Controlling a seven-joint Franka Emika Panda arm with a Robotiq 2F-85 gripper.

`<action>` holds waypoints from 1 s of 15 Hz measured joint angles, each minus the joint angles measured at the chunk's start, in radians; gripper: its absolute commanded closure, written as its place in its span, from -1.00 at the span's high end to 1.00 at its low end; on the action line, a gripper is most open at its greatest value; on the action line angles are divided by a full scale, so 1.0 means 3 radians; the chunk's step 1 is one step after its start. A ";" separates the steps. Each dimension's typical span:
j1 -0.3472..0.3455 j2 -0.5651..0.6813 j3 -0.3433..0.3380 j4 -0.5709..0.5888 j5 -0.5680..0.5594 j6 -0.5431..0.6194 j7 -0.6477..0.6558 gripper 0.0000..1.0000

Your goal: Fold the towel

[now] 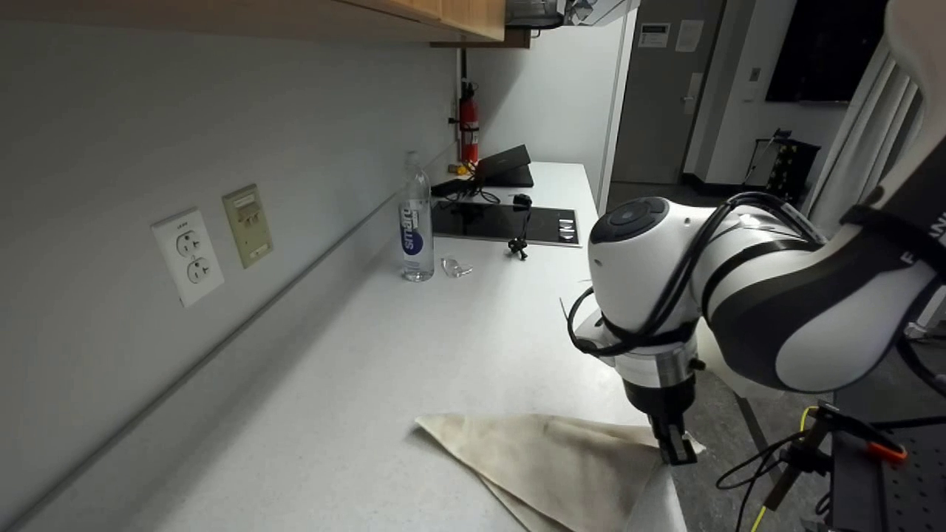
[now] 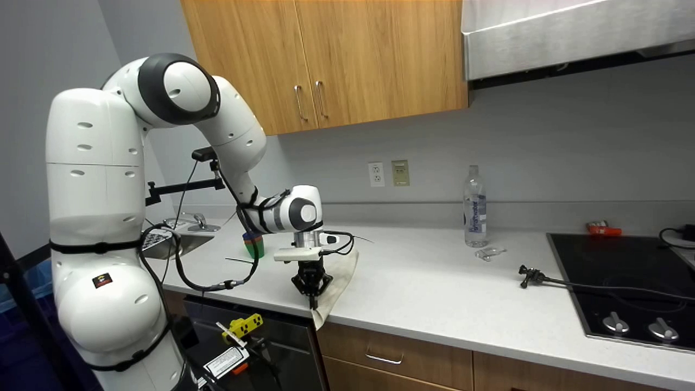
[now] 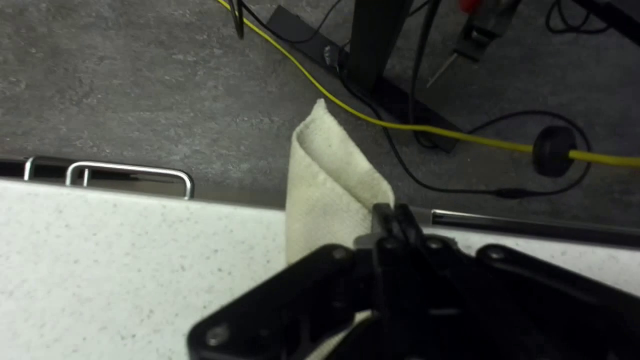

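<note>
Got counter (image 2: pixel 516 304) running through both exterior views, cropped by frame edges, partly covered by arm (image 2: pixel 95 195). Can't see whole arm from any angle: cut off by the frame each time. Log upper cabinet (image 2: pixel 369 65) as closed, cropped at top; can't check inside. Log cooktop (image 2: pixel 624 293) as running off the right of the frame in an exterior view. Mark sink (image 2: pixel 193 245) as half-blocked by arm and cable (image 2: pixel 228 284). Can make out pale gridded thing (image 2: pixel 156 238) at its left; can't tell if inside it or on the rim. Find towel (image 1: pixel 550 465) on counter at front edge, with corner hanging past that edge. Wrinkled, overlapping itself in places. Cropped at frame bottom in an exterior view, partly hidden by arm or gripper (image 3: pixel 393 210) from remaining angles. Log bottle (image 2: pixel 475 214) as upright toward back of counter in both exterior views, labelled, transparent; can't read fill level. Mark gripper as clenched, apparently pinching towel edge; dark and blurry right there in wrist view. Spot green cup (image 2: pixel 260 250) on counter, with blue and red at top, crossed by cable; can't see into it. Leave small transparent thing (image 2: pixel 488 253) lying on counter just beside bottle unnamed, too see-through to identify.
</note>
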 measured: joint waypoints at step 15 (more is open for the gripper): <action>-0.0055 0.0274 -0.0269 0.0883 -0.1367 -0.0004 -0.0017 -0.99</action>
